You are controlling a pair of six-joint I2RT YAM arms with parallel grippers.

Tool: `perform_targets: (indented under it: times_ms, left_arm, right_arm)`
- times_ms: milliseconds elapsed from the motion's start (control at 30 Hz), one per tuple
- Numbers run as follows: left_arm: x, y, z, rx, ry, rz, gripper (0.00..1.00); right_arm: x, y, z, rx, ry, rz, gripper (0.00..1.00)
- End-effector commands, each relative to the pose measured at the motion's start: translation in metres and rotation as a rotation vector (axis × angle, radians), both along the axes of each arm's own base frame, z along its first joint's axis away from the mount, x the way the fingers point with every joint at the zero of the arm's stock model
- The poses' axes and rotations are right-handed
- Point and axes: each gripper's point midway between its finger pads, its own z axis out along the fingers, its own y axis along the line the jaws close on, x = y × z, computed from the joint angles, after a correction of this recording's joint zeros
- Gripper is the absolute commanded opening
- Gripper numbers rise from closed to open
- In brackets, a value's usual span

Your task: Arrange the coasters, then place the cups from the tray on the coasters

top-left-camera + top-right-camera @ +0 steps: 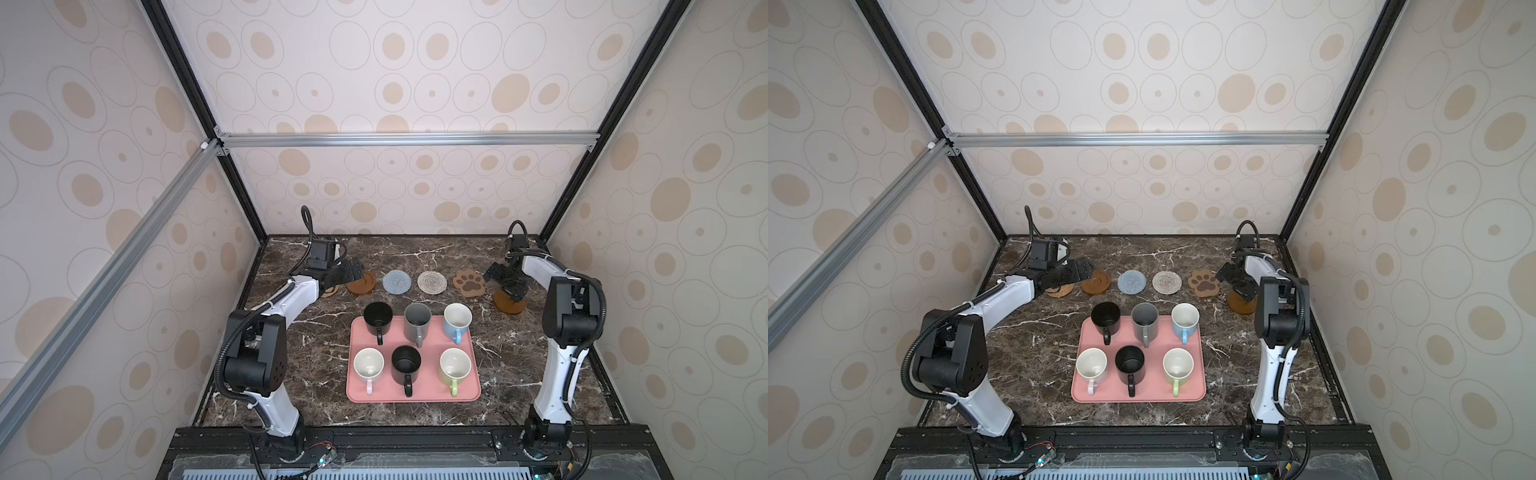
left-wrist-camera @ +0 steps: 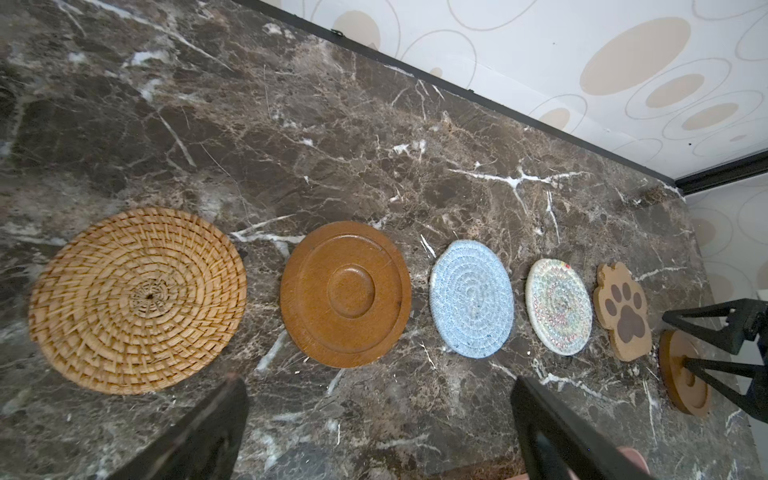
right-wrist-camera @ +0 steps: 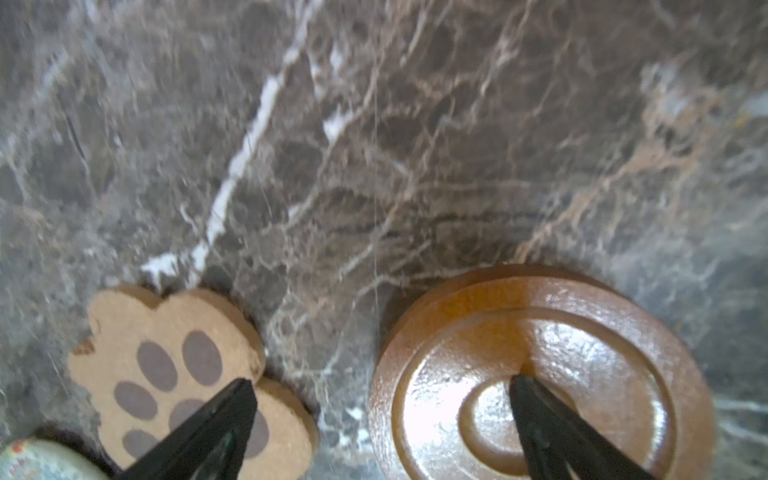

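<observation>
Marble tabletop [image 1: 498, 353] sits within circle-patterned walls [image 1: 415, 83]; left gripper [image 2: 378, 386] and right gripper [image 3: 382, 380] gape, empty.

Six mugs [image 1: 1105, 316] on tray [image 1: 1196, 390]; coasters [image 1: 1131, 281] behind; right end effector [image 1: 1233, 284] seemingly spread.

Dark marble tabletop [image 1: 503, 357]; oval-patterned walls [image 1: 395, 187]; aluminium crossbar [image 1: 407, 139].
</observation>
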Motion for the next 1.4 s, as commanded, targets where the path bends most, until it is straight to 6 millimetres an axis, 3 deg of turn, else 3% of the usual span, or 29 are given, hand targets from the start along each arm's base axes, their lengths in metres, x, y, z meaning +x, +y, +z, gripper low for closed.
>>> perform_targets:
  times_ms: [0, 300, 833, 1167, 1367]
  left_arm:
    - [0.004, 0.005, 0.016, 0.026, -0.036, 0.000, 1.00]
    - [0.001, 0.007, 0.017, 0.019, -0.040, 0.015, 1.00]
    - [0.001, 0.006, 0.016, 0.003, -0.038, 0.026, 1.00]
    - [0.001, 0.007, 0.018, 0.000, -0.044, 0.033, 1.00]
    - [0.001, 0.008, 0.019, 0.002, -0.050, 0.039, 1.00]
  right_arm:
    - [0.014, -0.005, -0.010, 0.024, -0.015, -0.038, 1.00]
    - [0.045, 0.008, -0.015, 0.122, -0.066, -0.035, 1.00]
    - [0.067, 0.015, -0.011, 0.179, -0.127, -0.044, 1.00]
    - [0.063, 0.015, -0.009, 0.173, -0.114, -0.034, 1.00]
    - [0.065, 0.015, 0.006, 0.173, -0.143, -0.031, 1.00]
